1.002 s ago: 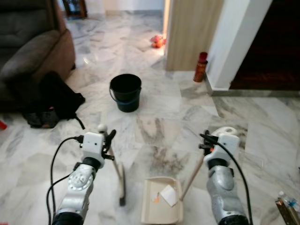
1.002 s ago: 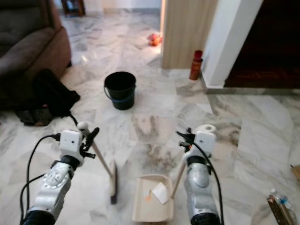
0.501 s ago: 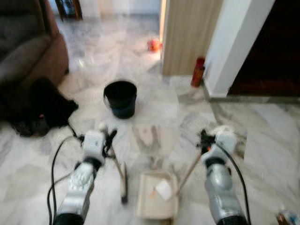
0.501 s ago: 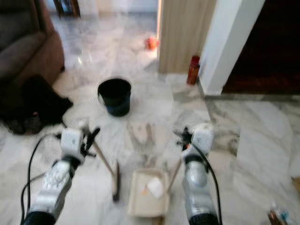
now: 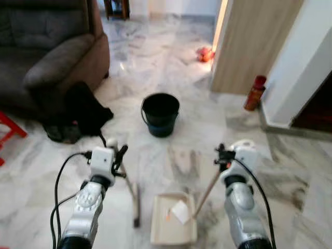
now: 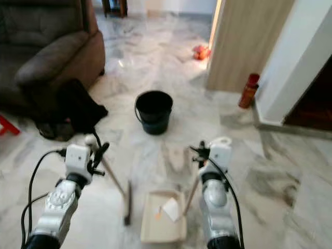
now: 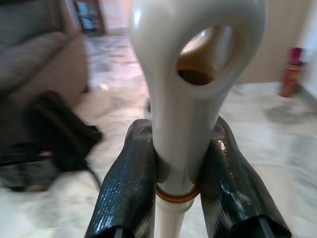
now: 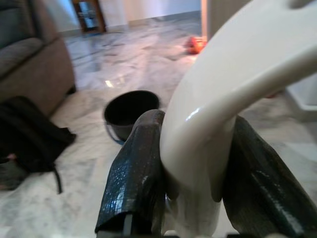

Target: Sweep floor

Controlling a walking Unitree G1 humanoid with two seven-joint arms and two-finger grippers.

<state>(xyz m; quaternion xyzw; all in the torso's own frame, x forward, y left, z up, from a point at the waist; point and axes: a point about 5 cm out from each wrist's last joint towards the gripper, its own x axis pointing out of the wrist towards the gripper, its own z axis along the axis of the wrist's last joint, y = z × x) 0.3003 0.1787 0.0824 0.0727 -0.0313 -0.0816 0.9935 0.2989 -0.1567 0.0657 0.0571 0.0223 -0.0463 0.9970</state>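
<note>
My left gripper (image 5: pixel 119 155) is shut on the cream handle of a broom (image 5: pixel 133 192), whose dark head rests on the marble floor. The left wrist view shows both black fingers (image 7: pixel 128 183) clamped around the handle's looped end. My right gripper (image 5: pixel 222 155) is shut on the long handle of a cream dustpan (image 5: pixel 174 233), which lies flat on the floor between my arms. A white scrap of paper (image 5: pixel 181 211) and a small orange bit lie in the pan. In the right wrist view the fingers (image 8: pixel 136 173) squeeze the curved white grip.
A black bucket (image 5: pixel 161 114) stands on the floor ahead. A brown sofa (image 5: pixel 46 57) and a black bag (image 5: pixel 80 111) are at the left. A wooden panel (image 5: pixel 254 41), a red bottle (image 5: pixel 254 93) and a white wall lie at the right. An orange toy (image 5: pixel 204 53) lies farther off.
The whole view has swung left, so more of the sofa shows and the dark doorway has slid off right. Both grippers keep their hold; broom and dustpan stay in place between the arms.
</note>
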